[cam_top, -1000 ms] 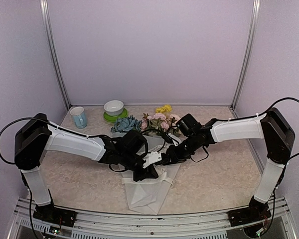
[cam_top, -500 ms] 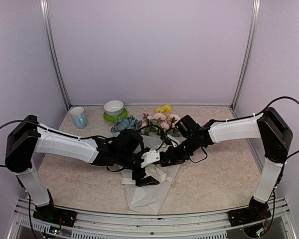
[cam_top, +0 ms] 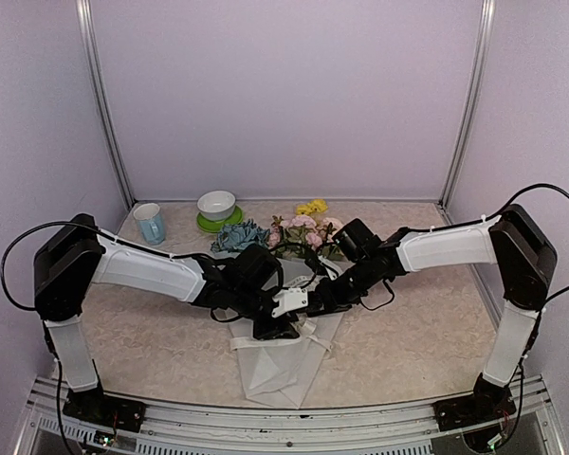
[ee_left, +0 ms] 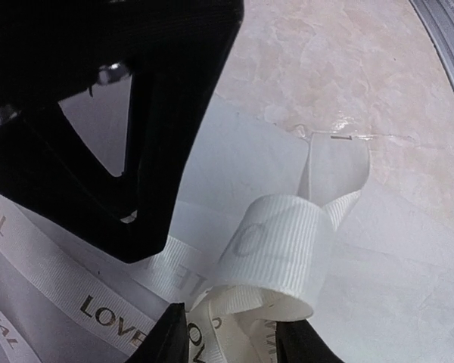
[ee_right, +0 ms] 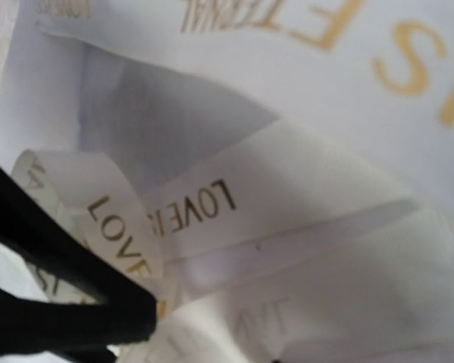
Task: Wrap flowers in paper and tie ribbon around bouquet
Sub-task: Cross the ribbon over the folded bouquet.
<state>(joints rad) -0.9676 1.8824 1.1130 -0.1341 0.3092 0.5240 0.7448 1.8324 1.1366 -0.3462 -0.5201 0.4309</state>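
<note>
Locate the bouquet (cam_top: 294, 365) at the centre of the desk (cam_top: 427, 332): flowers (cam_top: 299, 232) toward the rear, paper (ee_left: 408, 287) tip toward the near edge, the ribbon (ee_left: 280, 249) lying on the paper. At rear left you find the cup (cam_top: 150, 224), and to its right the bowl (cam_top: 216, 203) on a saucer (cam_top: 207, 227), just left of the flowers.

Soft, even light is falling from overhead, leaving faint shadows on the desk (cam_top: 408, 351). Close up, the ribbon (ee_right: 204, 204) is blurring, its gold lettering smearing.

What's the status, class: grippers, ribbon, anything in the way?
Left gripper and right gripper both low at the bouquet, ribbon at their fingers; grip unclear. Ribbon looped over the paper. Nothing seen blocking.
</note>
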